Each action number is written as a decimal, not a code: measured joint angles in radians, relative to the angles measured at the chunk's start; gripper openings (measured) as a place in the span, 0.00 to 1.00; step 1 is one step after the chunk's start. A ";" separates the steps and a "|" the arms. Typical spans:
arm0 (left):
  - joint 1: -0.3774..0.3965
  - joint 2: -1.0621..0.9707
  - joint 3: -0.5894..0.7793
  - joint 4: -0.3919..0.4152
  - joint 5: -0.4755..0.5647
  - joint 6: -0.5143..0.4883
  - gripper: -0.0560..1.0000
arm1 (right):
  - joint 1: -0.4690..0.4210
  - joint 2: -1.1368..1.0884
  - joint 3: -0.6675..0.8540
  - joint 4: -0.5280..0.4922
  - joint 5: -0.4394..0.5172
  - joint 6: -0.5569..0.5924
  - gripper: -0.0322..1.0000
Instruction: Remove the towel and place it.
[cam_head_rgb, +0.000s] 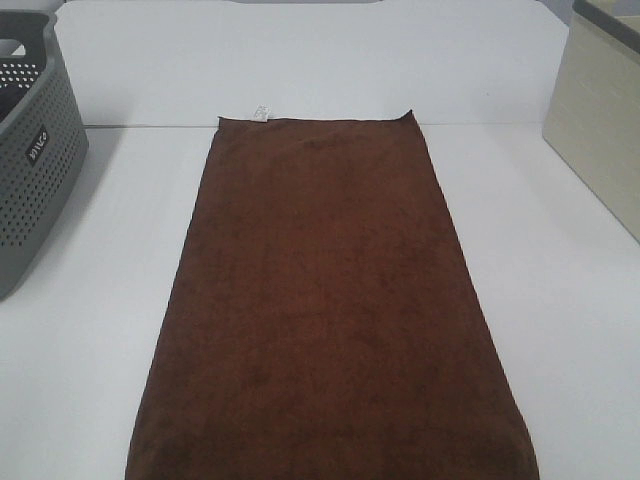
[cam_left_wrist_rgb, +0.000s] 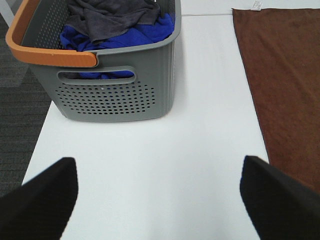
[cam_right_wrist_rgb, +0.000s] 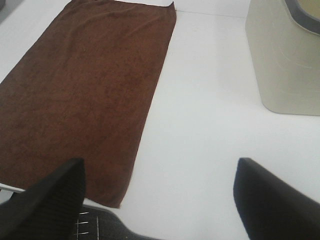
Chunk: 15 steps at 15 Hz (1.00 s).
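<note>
The white table carries the brown towel, spread flat along its centre. A grey basket stands left, a beige bin right. Left gripper and right gripper: jaws apart, empty.

Left gripper: jaws spread wide, nothing between them; dark fingertips show only at the edges of the left wrist view.
Right gripper: jaws spread wide, holding nothing; black fingers seen only in its own wrist view.
Arms: outside the exterior high view.
</note>
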 joint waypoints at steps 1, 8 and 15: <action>0.000 -0.042 0.023 0.000 0.000 0.000 0.82 | 0.000 -0.026 0.019 -0.001 0.007 0.000 0.78; 0.000 -0.130 0.198 -0.041 -0.059 0.074 0.82 | 0.000 -0.125 0.161 -0.002 -0.013 -0.046 0.76; 0.000 -0.131 0.233 -0.038 -0.137 0.025 0.82 | 0.000 -0.125 0.202 -0.011 -0.118 -0.050 0.76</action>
